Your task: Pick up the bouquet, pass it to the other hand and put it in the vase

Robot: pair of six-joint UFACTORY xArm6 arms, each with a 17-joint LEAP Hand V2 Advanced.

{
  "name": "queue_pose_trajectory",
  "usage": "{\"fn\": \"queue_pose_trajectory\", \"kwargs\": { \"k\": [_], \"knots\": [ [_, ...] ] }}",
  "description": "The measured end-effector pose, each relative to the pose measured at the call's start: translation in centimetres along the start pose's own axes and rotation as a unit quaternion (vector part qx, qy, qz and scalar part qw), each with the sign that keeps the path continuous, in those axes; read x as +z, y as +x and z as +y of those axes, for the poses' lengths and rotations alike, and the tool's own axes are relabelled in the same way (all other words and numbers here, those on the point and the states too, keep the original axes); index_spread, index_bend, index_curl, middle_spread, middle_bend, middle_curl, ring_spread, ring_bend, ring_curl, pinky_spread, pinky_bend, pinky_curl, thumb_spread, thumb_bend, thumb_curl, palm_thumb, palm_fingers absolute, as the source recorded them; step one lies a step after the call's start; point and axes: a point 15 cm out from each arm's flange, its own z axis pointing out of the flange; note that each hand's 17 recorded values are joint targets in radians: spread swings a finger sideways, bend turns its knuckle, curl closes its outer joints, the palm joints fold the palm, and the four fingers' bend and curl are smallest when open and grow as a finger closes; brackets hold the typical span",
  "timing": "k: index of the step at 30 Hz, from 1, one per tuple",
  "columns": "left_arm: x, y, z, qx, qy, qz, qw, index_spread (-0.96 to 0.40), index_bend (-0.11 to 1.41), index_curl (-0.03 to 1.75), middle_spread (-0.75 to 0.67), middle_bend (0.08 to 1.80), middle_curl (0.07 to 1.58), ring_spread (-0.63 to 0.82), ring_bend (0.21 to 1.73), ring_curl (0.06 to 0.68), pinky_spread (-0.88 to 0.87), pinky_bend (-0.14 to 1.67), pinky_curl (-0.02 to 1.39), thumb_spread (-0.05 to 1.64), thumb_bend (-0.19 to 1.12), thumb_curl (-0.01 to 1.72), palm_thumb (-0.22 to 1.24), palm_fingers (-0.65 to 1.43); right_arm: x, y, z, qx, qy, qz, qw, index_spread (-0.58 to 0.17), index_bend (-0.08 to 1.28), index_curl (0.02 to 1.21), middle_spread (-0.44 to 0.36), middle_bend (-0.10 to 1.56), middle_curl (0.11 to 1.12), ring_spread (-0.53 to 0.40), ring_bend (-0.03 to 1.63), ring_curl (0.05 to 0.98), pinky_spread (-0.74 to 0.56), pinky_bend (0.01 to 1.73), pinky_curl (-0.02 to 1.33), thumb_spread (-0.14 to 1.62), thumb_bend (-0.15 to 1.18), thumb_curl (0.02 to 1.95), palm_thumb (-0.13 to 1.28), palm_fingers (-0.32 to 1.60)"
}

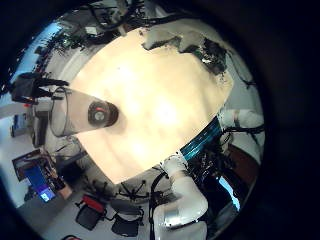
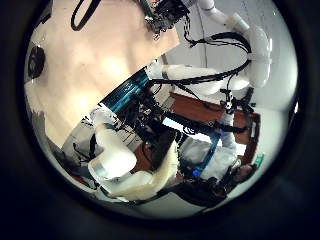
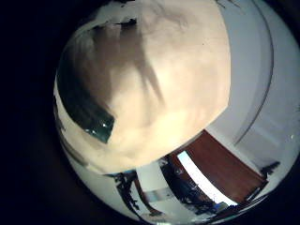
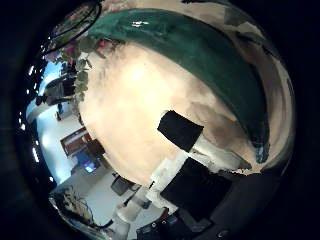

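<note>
No overview cam here, so this is from the palm cams only and I'm not vouching for colours. The tall see-through cylinder vase (image 1: pixel 85 112) stands upright on the pale wooden table (image 1: pixel 160 100), empty afaict, and fairly close to the left hand's palm. The bouquet (image 4: pixel 82 60) shows large in the right thumb-side view, close to that palm, but it's not picked up yet imo. It should be light and floppy with heads that crush easily, so I'd grab the bunched stems low down, not the blooms. Glass-looking vase = tippy and fragile, so drop the stems in gently. Count: 1 vase, 1 bouquet, 1 table. Right hand (image 4: pixel 185 150) holds nothing I can see, but whether it's curled or straight I can't tell. Same for the left hand, no fingers showing.
</note>
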Motion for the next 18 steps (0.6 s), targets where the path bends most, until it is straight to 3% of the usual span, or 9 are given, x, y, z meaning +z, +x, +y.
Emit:
{"fn": "queue_pose_trajectory", "kwargs": {
  "k": [7, 13, 18],
  "knots": [
    [0.2, 0.1, -0.6, -0.003, -0.007, 0.002, 1.0, 0.03, 0.18, 0.34, 0.42, 0.19, 0.31, 0.56, 0.54, 0.196, 0.64, 0.46, 0.14, 1.15, -0.02, 0.27, 0.17, 0.06, 1.3, -0.1, -0.4, -0.01, -0.006, 0.017, 1.0, -0.22, 0.18, 0.45, -0.095, 0.67, 0.56, -0.215, 1.12, 0.345, -0.04, 0.82, -0.01, 1.05, -0.02, 0.38, 0.49, 0.62],
    [0.2, 0.3, -0.7, -0.003, -0.008, 0.001, 1.0, 0.03, 0.18, 0.34, 0.42, 0.19, 0.31, 0.56, 0.54, 0.197, 0.64, 0.46, 0.14, 1.15, -0.02, 0.27, 0.17, 0.06, 1.9, -0.1, -0.4, -0.012, -0.013, 0.028, 0.999, -0.267, 0.2, 0.48, -0.139, 0.69, 0.6, -0.254, 1.15, 0.38, -0.18, 0.94, 0.0, 1.04, -0.01, 0.41, 0.59, 0.73],
    [0.2, 0.2, -1.0, -0.002, -0.009, 0.002, 1.0, 0.03, 0.18, 0.34, 0.42, 0.19, 0.31, 0.56, 0.54, 0.198, 0.64, 0.46, 0.13, 1.15, -0.02, 0.27, 0.17, 0.06, 1.5, -0.1, -0.7, -0.017, -0.008, 0.037, 0.999, -0.335, 0.2, 0.51, -0.194, 0.7, 0.62, -0.278, 1.17, 0.397, -0.36, 1.1, 0.05, 1.02, 0.0, 0.45, 0.72, 0.94]
  ]
}}
